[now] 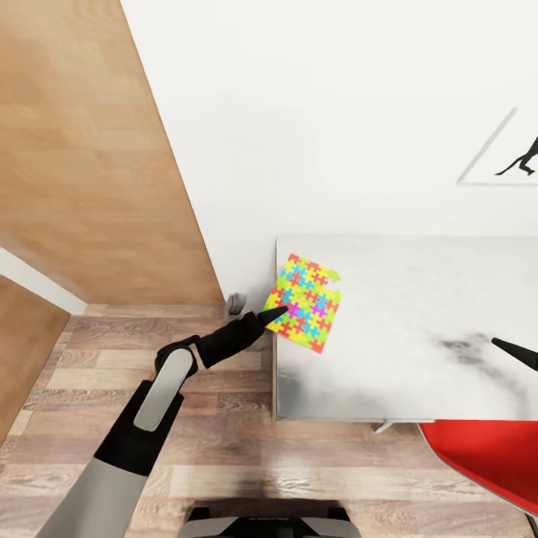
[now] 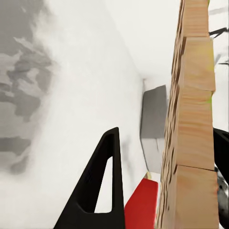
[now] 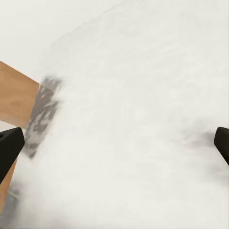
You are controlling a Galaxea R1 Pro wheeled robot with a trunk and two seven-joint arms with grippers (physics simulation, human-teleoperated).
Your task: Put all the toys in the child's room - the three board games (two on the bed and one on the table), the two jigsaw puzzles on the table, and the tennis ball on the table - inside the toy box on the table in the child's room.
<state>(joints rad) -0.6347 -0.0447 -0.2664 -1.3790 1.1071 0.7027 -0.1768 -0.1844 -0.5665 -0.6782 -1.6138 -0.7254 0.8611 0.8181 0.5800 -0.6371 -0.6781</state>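
Head view: I log one jigsaw puzzle [image 1: 304,302], a multicoloured square sheet, raised on a tilt over the left end of the white marbled table [image 1: 418,314]; its lower left edge is pinched by my left hand [image 1: 275,314], whose black fingers close on that edge, the arm reaching in from the lower left over the wood-plank floor [image 1: 224,456]. At the right edge of this view I note a black fingertip of my right hand [image 1: 515,353] over the table top, near a grey smudge in the marble; from here I cannot tell its spread. A red chair [image 1: 486,463] sits at the lower right, just beside the table's near edge. A white wall [image 1: 314,112] stands behind the table, carrying a framed picture [image 1: 508,153] with a dark animal figure; a wooden panel [image 1: 82,149] fills the upper left. Left wrist view: the jigsaw puzzle [image 2: 191,133] appears edge-on with its pale wooden backing toward the camera, held between one black finger [image 2: 102,186] on one side and a second, partly hidden finger on the other; beyond lie the marbled table surface, a grey object I cannot identify, and a bit of the red chair [image 2: 140,205]. Right wrist view: my right hand [image 3: 114,148] is spread wide, its two black fingertips at opposite edges, nothing between them but the white table top [image 3: 143,119]; a wood-coloured surface shows to one side.
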